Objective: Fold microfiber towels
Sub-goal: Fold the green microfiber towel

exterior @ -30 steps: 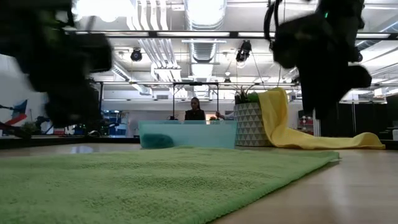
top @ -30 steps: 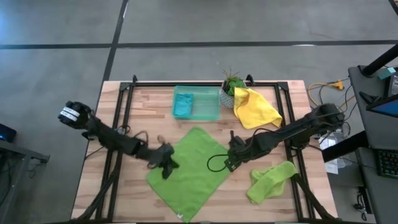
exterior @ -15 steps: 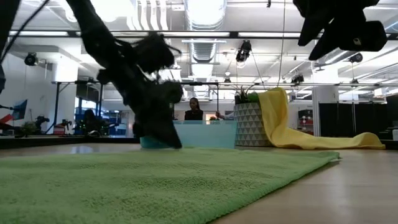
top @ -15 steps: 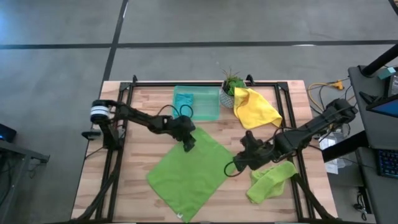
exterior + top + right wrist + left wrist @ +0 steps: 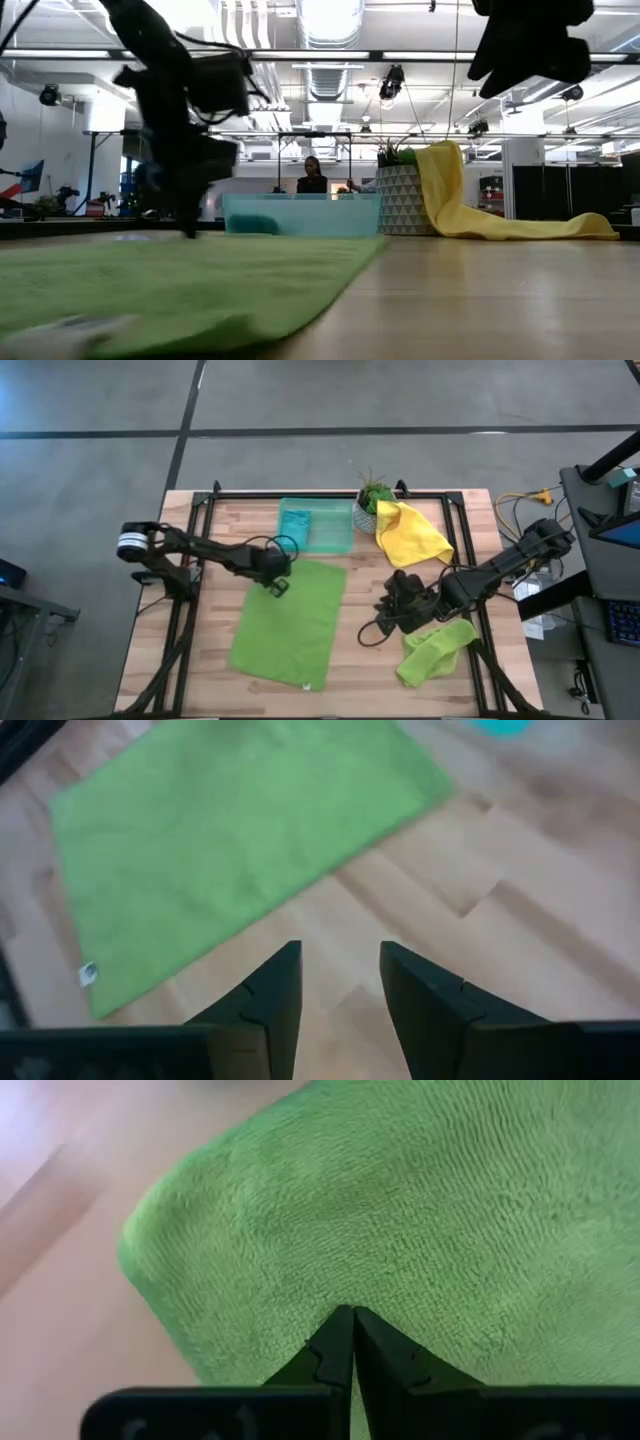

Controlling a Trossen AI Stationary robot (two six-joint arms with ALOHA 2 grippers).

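My left gripper (image 5: pixel 277 586) sits left of centre in the high view, at the upper left corner of the spread green towel (image 5: pixel 288 622). Through the left wrist view its fingers (image 5: pixel 352 1342) are pressed fully together, tips right against the pile near a rounded corner of the cloth; I cannot tell whether any fabric is pinched between them. In the low view that arm comes down on the left of the frame to the far edge of the towel (image 5: pixel 190 285), which fills the lower left foreground.

My right gripper (image 5: pixel 388 612) is right of centre in the high view, over bare wood between the spread towel and a second, crumpled green towel (image 5: pixel 437 650) at the lower right. Its fingers (image 5: pixel 278 990) stand partly apart with nothing between them; the right wrist view looks past them at the table (image 5: pixel 480 870) and the flat towel (image 5: pixel 230 850), which carries a small white tag (image 5: pixel 89 973) at one corner.

Further out, the yellow towel (image 5: pixel 410 533) lies at the upper right of centre, draped partly against a small potted plant (image 5: pixel 371 497). A translucent green tray (image 5: pixel 338 532) sits at upper centre with the teal towel (image 5: pixel 293 525) bundled in its left half. In the low view a person (image 5: pixel 312 177) shows in the room behind the tray.
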